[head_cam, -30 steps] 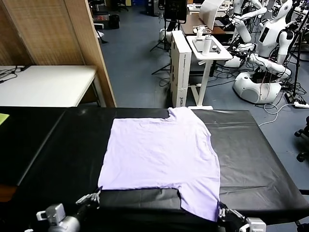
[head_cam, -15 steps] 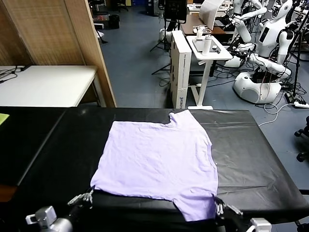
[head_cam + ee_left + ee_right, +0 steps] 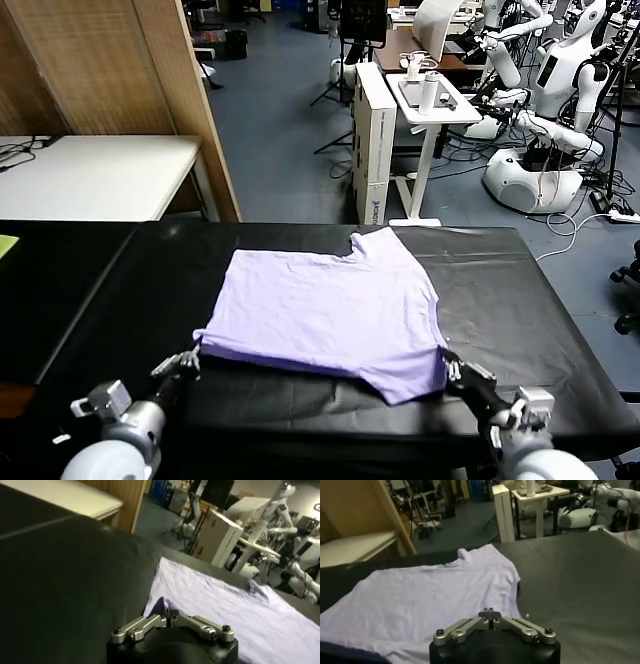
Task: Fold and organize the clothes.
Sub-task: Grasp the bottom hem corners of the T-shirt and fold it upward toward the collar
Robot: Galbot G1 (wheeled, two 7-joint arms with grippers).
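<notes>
T-shirt (image 3: 325, 315) near hem lifted by both grippers, underside partly showing. Left wrist view: shirt (image 3: 240, 615) cut by frame edge, corner hidden behind left gripper (image 3: 169, 617). Right wrist view: shirt (image 3: 420, 605) cut by frame edge, edge hidden behind right gripper (image 3: 490, 614). Counter (image 3: 530, 330) near edge visible in head view.

Your left gripper (image 3: 186, 362) and right gripper (image 3: 458, 372) both have silver metal linkage fingers (image 3: 145, 625) with dark screws, mounted on glossy black housings; pale grey rounded wrist bodies sit behind them.
</notes>
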